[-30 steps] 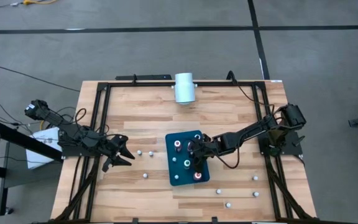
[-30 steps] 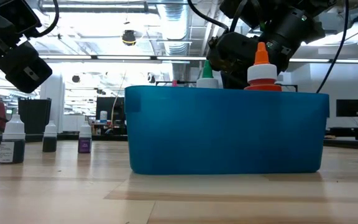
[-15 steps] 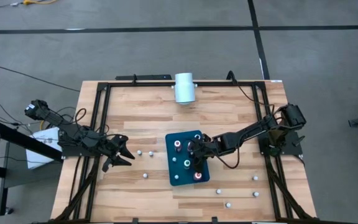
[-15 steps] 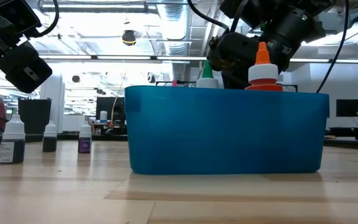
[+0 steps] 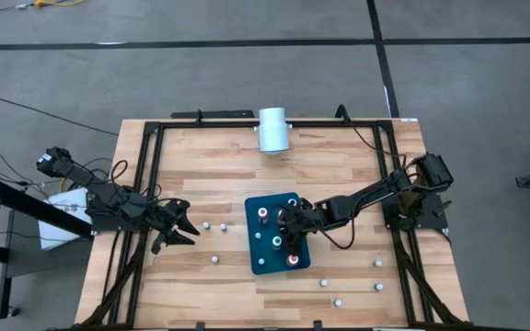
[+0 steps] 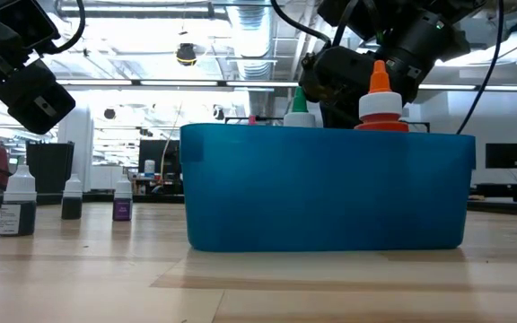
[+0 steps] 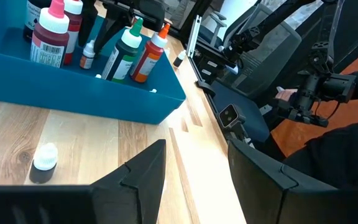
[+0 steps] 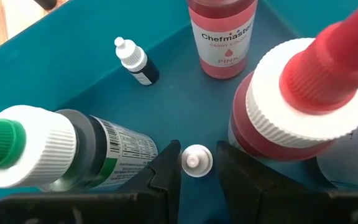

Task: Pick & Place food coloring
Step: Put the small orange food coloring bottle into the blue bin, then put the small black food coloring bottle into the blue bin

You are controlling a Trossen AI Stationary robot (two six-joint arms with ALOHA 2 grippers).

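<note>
The teal tray point(image 5: 261, 262) stands at the table's middle and holds several food coloring bottles: a pink one point(image 8: 222, 37), a red-tipped one point(image 8: 309, 99), a green-capped one point(image 8: 48, 149) and a tiny dark one point(image 8: 135, 62). My right gripper point(image 5: 292, 230) reaches down into the tray, part open around a tiny white-capped bottle point(image 8: 197, 160). My left gripper point(image 5: 184, 230) hovers open above the table to the tray's left. More tiny bottles stand on their bases on the wood point(image 5: 215, 259) point(image 5: 338, 301). My right gripper has the tiny bottle loose between its two fingers point(image 8: 166, 171), coming from above and pointing down. The white cap point(image 8: 197, 160) shows upright in the narrow gap between them. The bottle's body is hidden under the cap, so whether its base is on the tray floor does not show.
A white cylinder point(image 5: 272, 129) lies near the table's far edge. Small bottles stand left of the tray point(image 6: 18, 202) point(image 7: 44, 163) and near the right near corner point(image 5: 379, 287). Black frame rails run along both sides. People show in the room behind.
</note>
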